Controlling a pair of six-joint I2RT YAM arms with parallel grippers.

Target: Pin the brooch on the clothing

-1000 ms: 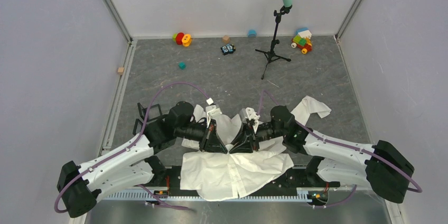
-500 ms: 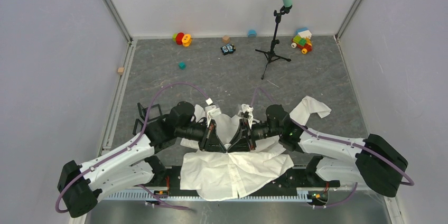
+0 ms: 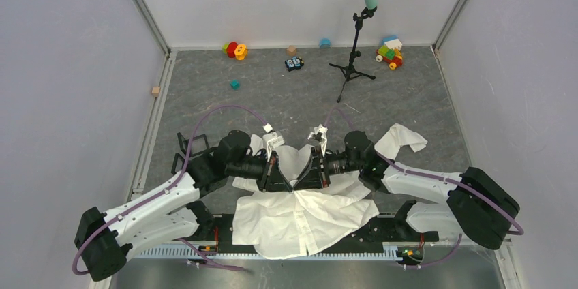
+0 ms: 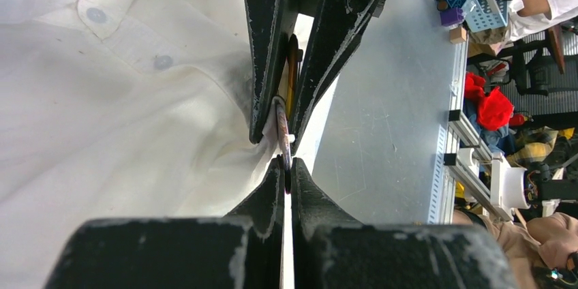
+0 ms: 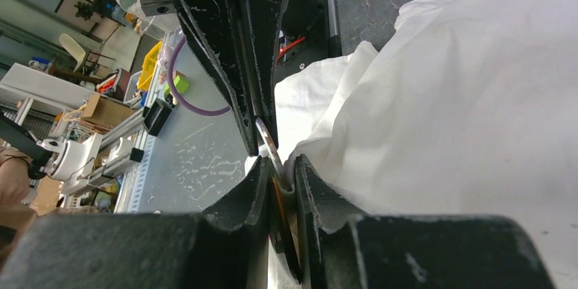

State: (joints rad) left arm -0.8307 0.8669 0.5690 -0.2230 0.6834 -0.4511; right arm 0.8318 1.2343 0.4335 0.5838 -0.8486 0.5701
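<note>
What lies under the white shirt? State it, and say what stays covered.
The shirt rests on the grey mat and reaches the metal plate at the near edge. Whatever lies beneath its spread fabric is covered; nothing shows through.

the brooch (image 4: 281, 127) shows only edge-on, its pin probably hidden.

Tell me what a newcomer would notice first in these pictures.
Two black arms meet tip to tip near the table's front edge. There the left end effector and the right end effector both pinch a thin brooch, seen edge-on, over a rumpled white shirt. Farther back, bright toys dot the far side of the grey table, beside a black stand holding a mint-green tube.
</note>
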